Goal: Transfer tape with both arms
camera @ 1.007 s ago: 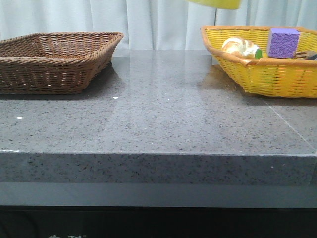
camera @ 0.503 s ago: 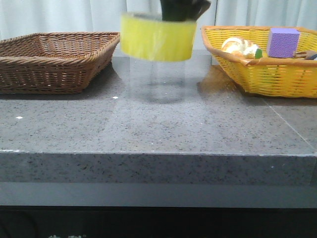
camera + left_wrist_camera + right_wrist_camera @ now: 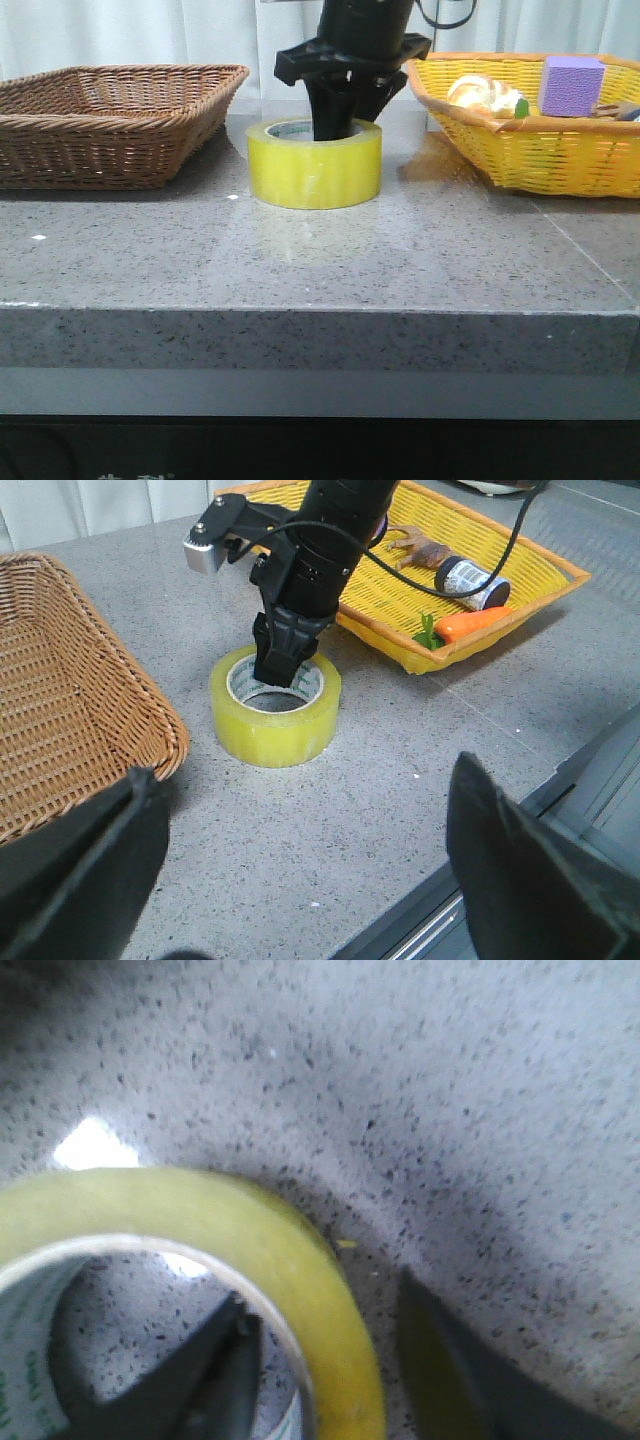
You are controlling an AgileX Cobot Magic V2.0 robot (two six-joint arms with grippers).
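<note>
The tape [image 3: 315,165] sits flat on the tabletop [image 3: 320,260] between the baskets, its wall being released by the right gripper [image 3: 333,128]; half a second ago it hung in the air

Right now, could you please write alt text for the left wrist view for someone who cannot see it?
A roll of yellow tape lies flat on a grey speckled table, with the right arm's black tool reaching down over its far rim, one finger inside the hole. A brown wicker basket sits on one side, a yellow basket holding a carrot behind.
</note>
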